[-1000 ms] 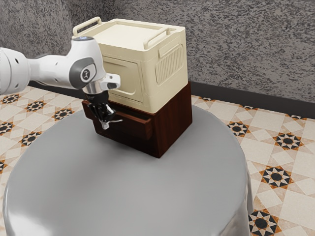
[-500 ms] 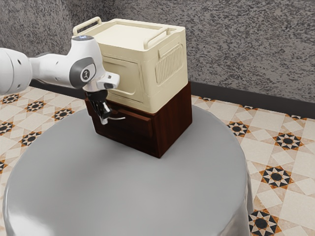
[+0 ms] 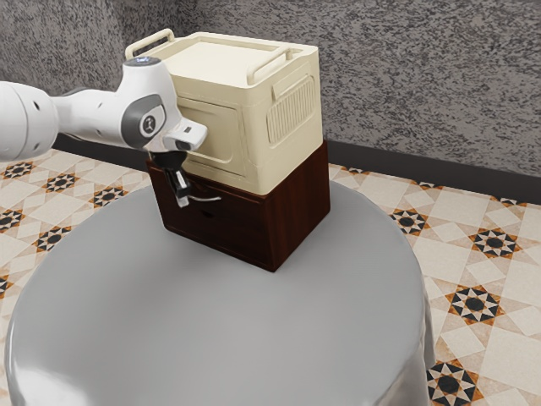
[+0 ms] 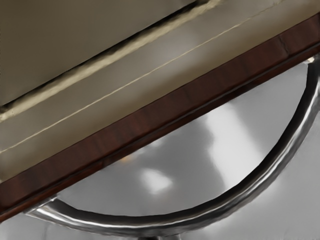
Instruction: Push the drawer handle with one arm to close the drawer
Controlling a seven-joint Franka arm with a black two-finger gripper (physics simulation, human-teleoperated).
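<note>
In the exterior view my gripper [image 3: 183,199] points down in front of the dark brown cabinet [image 3: 297,207], at the drawer handle's near side. The silver handle [image 3: 205,200] curves out to the exterior view's right of it. The brown drawer front [image 3: 228,228] looks about flush with the cabinet. From the wrist camera, the handle [image 4: 280,167] is a wide chrome arc joined at both ends to the drawer front [image 4: 150,115], seen as a brown strip. Whether my gripper touches the handle is hard to tell.
A cream box [image 3: 292,110] with raised side handles rests on top of the cabinet, close behind my hand. The cabinet stands on a round table with a grey cover [image 3: 220,330]. A speckled grey wall rises behind.
The drawer has slid back into the cabinet from sticking out in front. My gripper has moved toward the cabinet along with the handle, and the hand has tilted.
</note>
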